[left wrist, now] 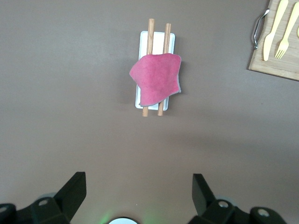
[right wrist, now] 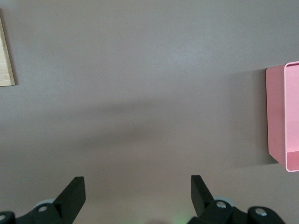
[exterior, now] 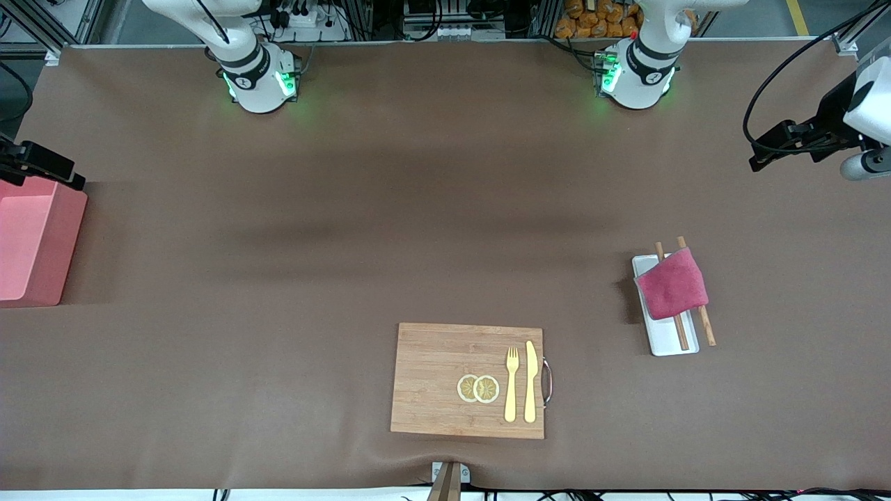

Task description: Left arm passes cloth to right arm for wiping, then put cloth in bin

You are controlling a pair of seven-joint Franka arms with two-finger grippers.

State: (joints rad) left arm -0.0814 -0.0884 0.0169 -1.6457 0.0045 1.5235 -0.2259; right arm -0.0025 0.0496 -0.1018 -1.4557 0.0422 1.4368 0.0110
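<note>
The left hand (left wrist: 135, 198), wide open and empty, hangs high over the counter (exterior: 418, 209) at its own end. The cloth (exterior: 672, 284) lies draped across two wooden sticks (exterior: 679, 330) on a white tray (exterior: 672, 344). A careless pinch could drag sticks along. The right hand (right wrist: 135, 198), equally open, waits near the bin (exterior: 31, 243).
</note>
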